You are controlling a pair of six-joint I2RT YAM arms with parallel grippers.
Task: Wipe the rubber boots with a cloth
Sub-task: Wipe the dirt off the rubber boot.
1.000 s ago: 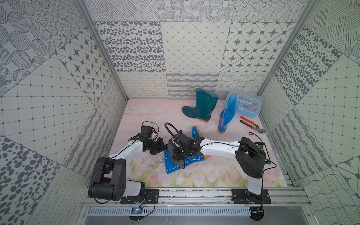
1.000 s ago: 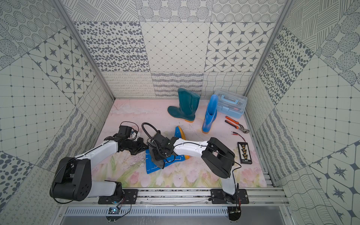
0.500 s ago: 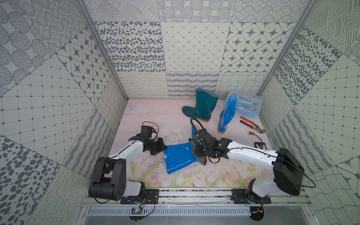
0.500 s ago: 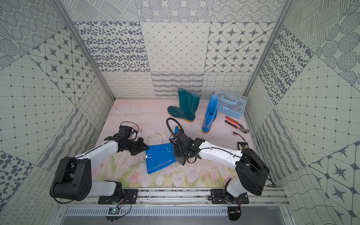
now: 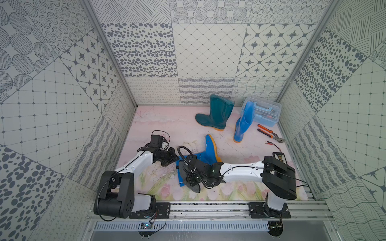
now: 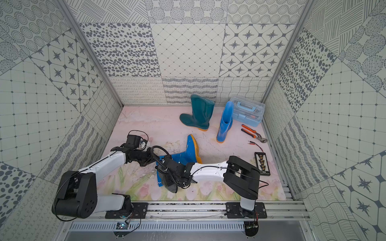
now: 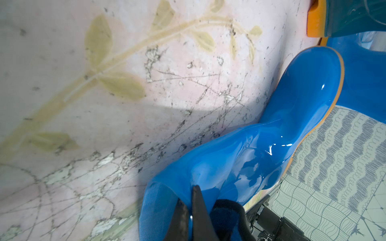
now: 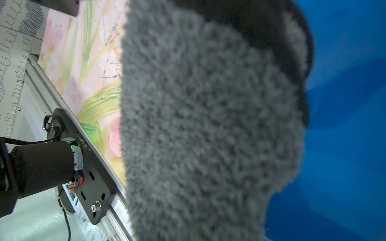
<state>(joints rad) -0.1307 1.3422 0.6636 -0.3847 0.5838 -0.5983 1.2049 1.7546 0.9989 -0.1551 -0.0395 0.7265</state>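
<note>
A bright blue rubber boot (image 5: pixel 208 153) (image 6: pixel 191 153) lies on its side mid-floor, orange sole facing right. My left gripper (image 5: pixel 175 161) (image 7: pixel 189 195) is shut on the rim of its shaft (image 7: pixel 240 167), one finger inside. My right gripper (image 5: pixel 188 177) (image 6: pixel 168 179) is shut on the dark grey cloth (image 5: pixel 195 187) (image 8: pixel 208 125), which is pressed on the shaft's open end; the cloth hides its fingers in the right wrist view. A teal boot (image 5: pixel 217 112) and a second blue boot (image 5: pixel 243 123) stand upright at the back.
A clear blue toolbox (image 5: pixel 265 113) sits in the back right corner. In front of it lie orange-handled pliers (image 5: pixel 269 134) and red-tipped leads (image 5: pixel 271 143). A small black board (image 6: pixel 262 162) lies near the right wall. Patterned walls close three sides.
My right gripper swept the cloth along the boot toward its foot, then came back to the shaft's open end, with its arm folded again. The left gripper kept its hold.
</note>
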